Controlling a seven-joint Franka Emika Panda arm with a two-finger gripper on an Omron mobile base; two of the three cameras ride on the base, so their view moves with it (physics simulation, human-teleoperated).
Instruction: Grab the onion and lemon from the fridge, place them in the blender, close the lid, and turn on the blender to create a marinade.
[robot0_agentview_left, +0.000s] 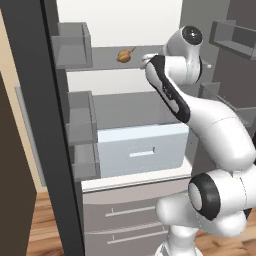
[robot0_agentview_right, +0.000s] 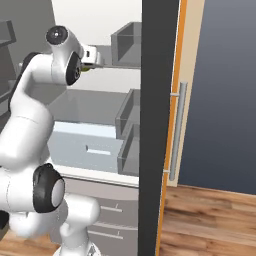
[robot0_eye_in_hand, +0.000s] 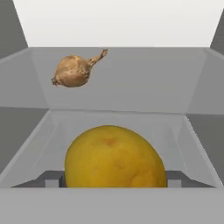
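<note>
The fridge (robot0_agentview_left: 30, 125) shelf holds the onion (robot0_eye_in_hand: 72, 70); the lemon (robot0_eye_in_hand: 114, 157) is between the gripper's fingers.

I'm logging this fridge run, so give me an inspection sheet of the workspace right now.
Surface: grey fridge shelf, carrying only the onion.
Job's things: lemon close in front of the hand, between the fingers; onion lies further back, apart from it. Fridge stands open.
Clutter: nothing seen.
Grippers: gripper is in front of the shelf; grip on the lemon cannot be confirmed.
Cables: nothing seen.
Surroundings: pale drawer below, wooden floor.
</note>
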